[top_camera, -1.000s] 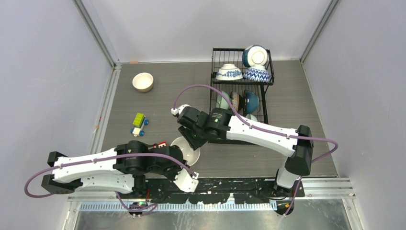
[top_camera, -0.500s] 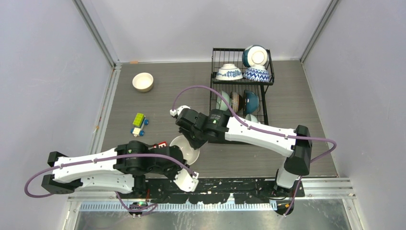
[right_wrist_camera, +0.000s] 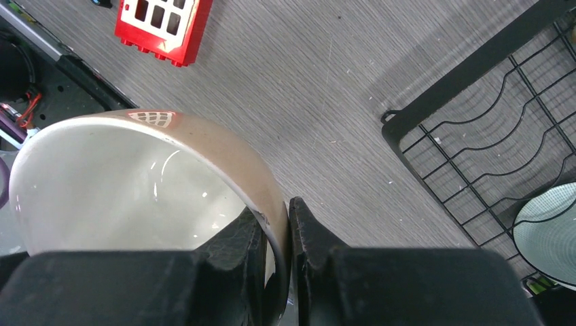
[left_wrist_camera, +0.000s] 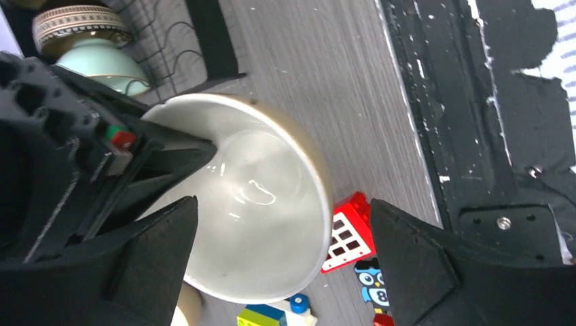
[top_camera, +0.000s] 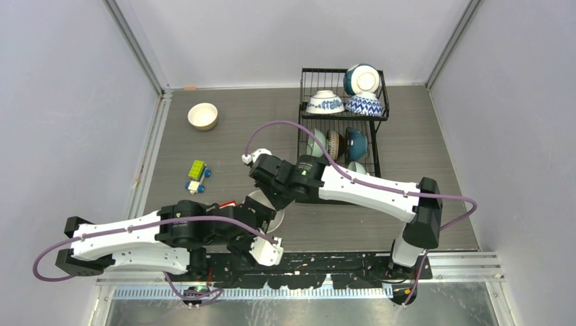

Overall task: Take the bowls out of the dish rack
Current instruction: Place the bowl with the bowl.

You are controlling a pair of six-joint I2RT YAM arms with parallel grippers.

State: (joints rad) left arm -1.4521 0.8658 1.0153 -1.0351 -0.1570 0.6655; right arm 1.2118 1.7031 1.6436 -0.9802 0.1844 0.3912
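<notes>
Now | right tool clenched on bowl rim, arm reaching left; left tool released, straddling bowl

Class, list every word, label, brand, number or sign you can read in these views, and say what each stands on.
No text can be read anywhere.
The red toy block shows only a white window grid.
The owl block beside it shows a picture, no words.
The cream bowl shows no mark.
The blue-and-white bowls in the dish rack show patterns only.

Bowls in dish rack
</notes>
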